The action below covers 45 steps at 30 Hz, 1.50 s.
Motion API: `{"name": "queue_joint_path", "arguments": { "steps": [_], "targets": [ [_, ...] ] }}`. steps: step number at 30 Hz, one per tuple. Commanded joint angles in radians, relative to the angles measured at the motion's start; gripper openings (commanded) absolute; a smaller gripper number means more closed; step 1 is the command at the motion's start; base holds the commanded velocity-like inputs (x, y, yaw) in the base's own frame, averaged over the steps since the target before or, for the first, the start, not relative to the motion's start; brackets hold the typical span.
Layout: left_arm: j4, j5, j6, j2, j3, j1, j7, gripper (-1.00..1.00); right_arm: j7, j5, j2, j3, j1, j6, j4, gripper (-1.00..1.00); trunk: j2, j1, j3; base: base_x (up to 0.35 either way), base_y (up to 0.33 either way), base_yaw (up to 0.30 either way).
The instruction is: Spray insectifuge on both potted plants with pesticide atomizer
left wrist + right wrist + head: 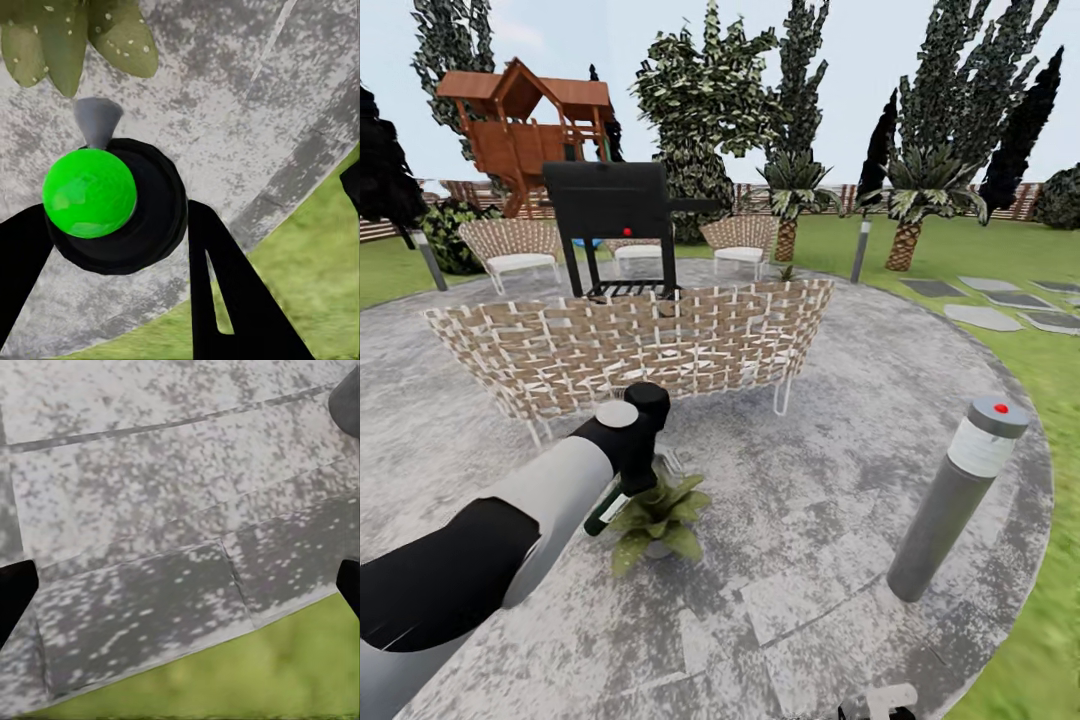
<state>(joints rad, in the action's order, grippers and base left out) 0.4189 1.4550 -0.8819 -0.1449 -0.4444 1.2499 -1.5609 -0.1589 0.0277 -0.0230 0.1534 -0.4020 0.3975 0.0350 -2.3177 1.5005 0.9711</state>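
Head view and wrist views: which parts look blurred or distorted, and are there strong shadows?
Head view: wide-angle, the bollard leans, grass smears at the right edge; light flat, no strong shadows. Left wrist view: pesticide atomizer sharp, grass behind soft. Right wrist view: patio mottled and soft, grass blurred.

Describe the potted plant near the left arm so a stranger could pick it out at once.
Start at the round grey stone patio and find the long woven wicker bench across its middle. On the paving just in front of it sits the potted plant, under the left gripper. Unlike the tall palms beyond, it is a low rosette of pale-speckled leaves.
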Motion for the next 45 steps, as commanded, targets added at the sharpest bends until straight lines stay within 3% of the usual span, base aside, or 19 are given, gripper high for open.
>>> {"name": "queue_joint_path", "arguments": {
  "steps": [1, 5, 9, 13, 19, 22, 29, 45],
  "targets": [
    [-0.001, 0.007, 0.013, -0.006, -0.004, 0.0, -0.01, -1.0, -0.008, 0.003, 0.0, 0.008, -0.001, 0.001, -0.001, 1.0, 0.0, 0.0, 0.0, 0.0, 0.337, -0.267],
    [-0.004, 0.01, 0.071, -0.028, -0.01, -0.005, -0.01, -1.0, -0.008, 0.003, 0.0, 0.008, -0.001, 0.001, -0.001, 1.0, 0.0, 0.0, -0.001, 0.0, 0.335, -0.267],
    [-0.002, 0.011, 0.163, -0.03, -0.015, -0.003, -0.01, -1.0, -0.008, 0.003, 0.0, 0.008, -0.001, 0.001, -0.001, 1.0, 0.0, 0.0, -0.002, 0.0, 0.309, -0.267],
    [-0.003, 0.011, 0.183, -0.03, -0.043, -0.003, -0.01, -1.0, -0.008, 0.003, 0.0, 0.008, -0.001, 0.001, -0.001, 1.0, 0.0, 0.0, -0.002, 0.0, 0.301, -0.138],
    [-0.001, 0.01, 0.194, -0.03, -0.192, -0.001, -0.01, -1.0, -0.008, 0.006, -0.001, 0.008, -0.001, 0.003, -0.004, 1.0, 0.0, 0.0, -0.002, 0.0, 0.135, -0.01],
    [0.012, 0.012, 0.195, -0.03, -0.24, 0.002, -0.01, -1.0, -0.008, 0.007, -0.001, 0.009, -0.001, 0.003, -0.004, 1.0, 0.0, 0.0, -0.002, 0.0, 0.006, 0.0],
    [0.105, 0.007, 0.22, -0.03, -0.243, 0.001, -0.01, -1.0, -0.008, 0.006, 0.0, 0.009, -0.001, 0.003, -0.003, 1.0, 0.0, 0.0, -0.002, 0.131, 0.124, -0.003],
    [0.137, 0.001, 0.228, -0.03, -0.243, -0.011, -0.01, -1.0, -0.008, 0.006, 0.0, 0.009, -0.001, 0.002, -0.004, 1.0, 0.0, 0.0, -0.002, 0.23, 0.08, -0.236]
  ]
}}
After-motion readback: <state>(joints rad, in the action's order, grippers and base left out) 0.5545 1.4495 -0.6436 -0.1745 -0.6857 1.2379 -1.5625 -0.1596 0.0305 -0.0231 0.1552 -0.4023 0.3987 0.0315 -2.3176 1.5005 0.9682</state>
